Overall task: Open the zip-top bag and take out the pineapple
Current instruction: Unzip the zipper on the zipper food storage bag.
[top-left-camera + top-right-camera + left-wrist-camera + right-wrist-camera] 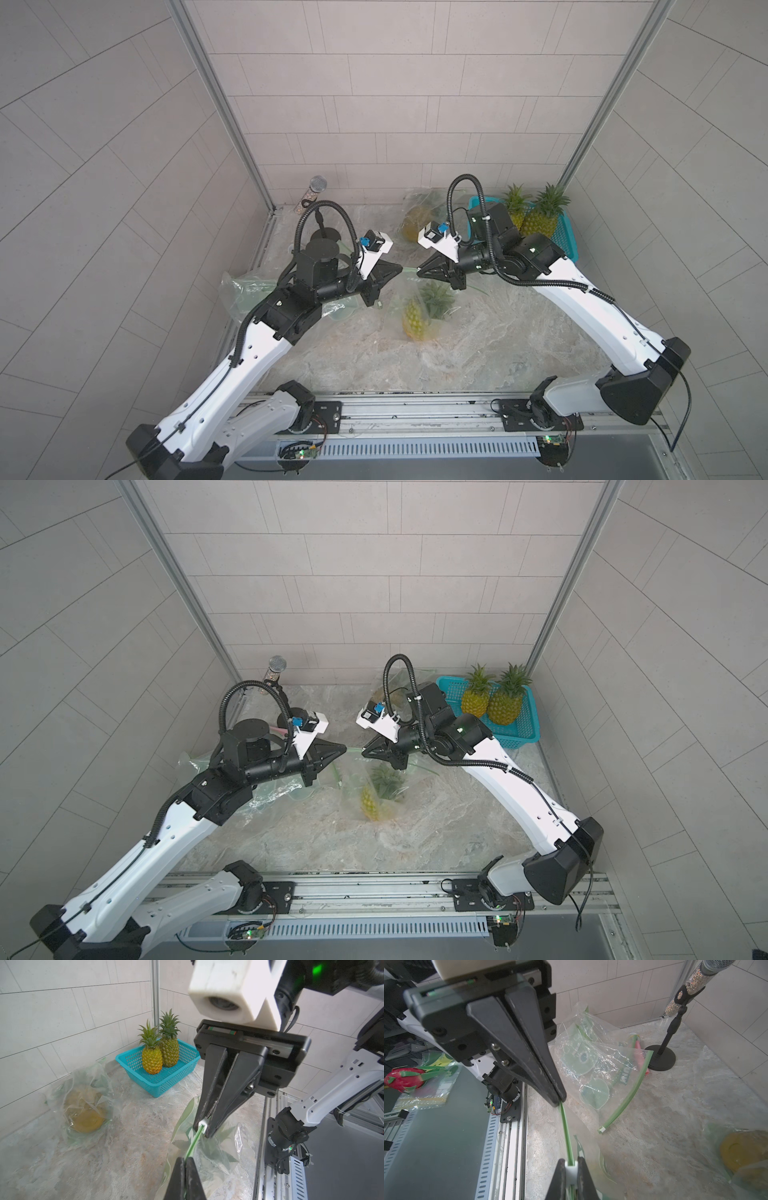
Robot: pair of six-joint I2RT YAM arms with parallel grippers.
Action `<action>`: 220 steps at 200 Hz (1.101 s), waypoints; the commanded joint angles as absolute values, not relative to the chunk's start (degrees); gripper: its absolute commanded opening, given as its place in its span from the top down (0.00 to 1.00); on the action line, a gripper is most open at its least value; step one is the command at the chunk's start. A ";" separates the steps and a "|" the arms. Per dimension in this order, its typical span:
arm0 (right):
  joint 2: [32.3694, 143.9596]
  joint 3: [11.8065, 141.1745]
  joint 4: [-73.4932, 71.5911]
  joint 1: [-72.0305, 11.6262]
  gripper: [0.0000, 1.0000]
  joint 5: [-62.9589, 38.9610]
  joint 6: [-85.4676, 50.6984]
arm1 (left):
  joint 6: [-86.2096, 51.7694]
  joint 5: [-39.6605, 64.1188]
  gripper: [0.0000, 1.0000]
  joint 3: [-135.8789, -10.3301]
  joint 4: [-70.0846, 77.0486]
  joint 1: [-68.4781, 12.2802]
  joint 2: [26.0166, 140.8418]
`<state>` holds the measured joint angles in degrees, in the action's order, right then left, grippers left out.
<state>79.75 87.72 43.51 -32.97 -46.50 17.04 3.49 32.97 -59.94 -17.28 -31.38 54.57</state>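
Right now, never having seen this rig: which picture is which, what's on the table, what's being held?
Two robot arms with pincer grippers. Both top views look down on the whole table; each wrist view rides on one arm. The left gripper is shut on the green zip strip of the zip-top bag; the right gripper is shut on its white slider. The pineapple is inside. Also there: a teal basket with two pineapples, another bagged pineapple, empty bags, a microphone.

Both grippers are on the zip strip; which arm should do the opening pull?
Right, probably. The right gripper is shut on the white slider and can drag it along the green zip strip; the left gripper only pinches that strip, serving as anchor.
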 commanded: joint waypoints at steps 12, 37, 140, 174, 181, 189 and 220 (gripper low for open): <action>76.10 88.15 51.17 -31.29 1.00 -39.05 19.26 | 3.95 22.59 1.00 -58.56 -18.11 -29.01 50.40; 75.70 88.11 53.19 -31.34 1.00 -36.64 20.18 | 3.13 18.96 1.00 -58.54 -20.00 -28.65 49.82; 73.29 88.15 59.69 -31.33 1.00 -27.15 21.75 | 1.98 9.74 1.00 -56.29 -24.57 -28.08 45.02; 72.00 88.11 61.79 -31.29 1.00 -24.90 21.84 | 1.98 7.71 1.00 -56.86 -26.01 -27.68 44.84; 71.74 88.15 62.36 -31.29 1.00 -24.58 21.94 | 2.09 7.57 1.00 -56.92 -26.25 -27.61 44.89; 71.47 88.14 62.74 -31.36 1.00 -23.99 21.98 | 2.17 7.29 1.00 -56.95 -26.57 -27.54 44.88; 70.19 87.24 63.28 -31.13 1.00 -21.49 21.90 | 1.59 5.97 1.00 -56.60 -26.57 -27.26 44.86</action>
<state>73.93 87.70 56.34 -32.99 -29.28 21.06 1.93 16.12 -56.60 -24.95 -29.98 46.78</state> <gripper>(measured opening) 0.092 0.051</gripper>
